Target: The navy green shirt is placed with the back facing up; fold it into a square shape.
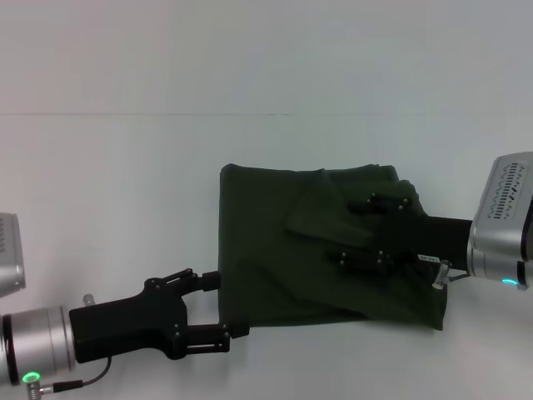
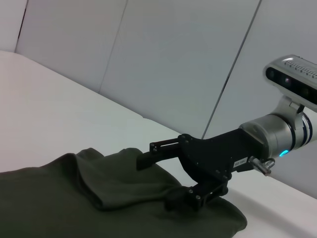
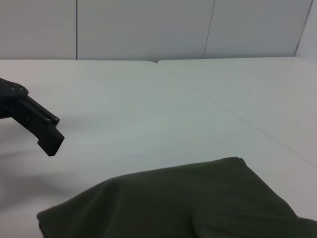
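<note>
The navy green shirt (image 1: 275, 250) lies folded into a rough rectangle on the white table (image 1: 117, 183), with a loose flap lying across its right half. My right gripper (image 1: 346, 232) reaches in from the right over that flap, fingers spread wide and open; the left wrist view shows the right gripper (image 2: 156, 181) low on the cloth. My left gripper (image 1: 223, 305) stands open at the shirt's near left edge, fingertips held clear of the fabric. One of its fingers (image 3: 45, 135) shows beyond the shirt (image 3: 198, 203) in the right wrist view. No lettering is visible on the shirt.
The white table stretches wide to the left of the shirt and behind it. Pale wall panels (image 2: 173, 59) stand at its far side. Nothing else lies on the surface.
</note>
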You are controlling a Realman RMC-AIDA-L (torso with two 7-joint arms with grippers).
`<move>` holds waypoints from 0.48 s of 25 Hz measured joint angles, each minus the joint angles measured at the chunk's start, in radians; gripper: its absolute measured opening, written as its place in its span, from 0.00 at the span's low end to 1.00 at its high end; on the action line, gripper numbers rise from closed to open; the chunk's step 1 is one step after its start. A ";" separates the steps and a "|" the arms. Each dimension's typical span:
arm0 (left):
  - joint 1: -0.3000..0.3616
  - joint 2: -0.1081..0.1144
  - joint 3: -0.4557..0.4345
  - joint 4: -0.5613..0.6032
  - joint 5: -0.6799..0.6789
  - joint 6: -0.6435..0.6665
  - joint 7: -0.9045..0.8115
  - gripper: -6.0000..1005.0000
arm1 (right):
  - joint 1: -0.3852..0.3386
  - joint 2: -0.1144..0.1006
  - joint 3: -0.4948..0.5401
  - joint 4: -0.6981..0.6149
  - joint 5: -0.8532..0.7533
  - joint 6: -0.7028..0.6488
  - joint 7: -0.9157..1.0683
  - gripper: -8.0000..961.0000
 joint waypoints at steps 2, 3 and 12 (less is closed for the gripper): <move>0.005 -0.002 0.000 0.000 -0.003 0.002 0.000 0.94 | 0.000 0.000 -0.016 0.000 0.010 0.010 0.000 0.86; 0.005 -0.002 0.000 0.000 -0.003 0.002 0.000 0.94 | 0.000 0.000 -0.019 0.000 0.011 0.010 0.000 0.84; 0.009 -0.006 0.000 -0.001 -0.005 0.004 0.001 0.94 | 0.008 0.000 -0.023 -0.001 0.013 0.012 0.017 0.64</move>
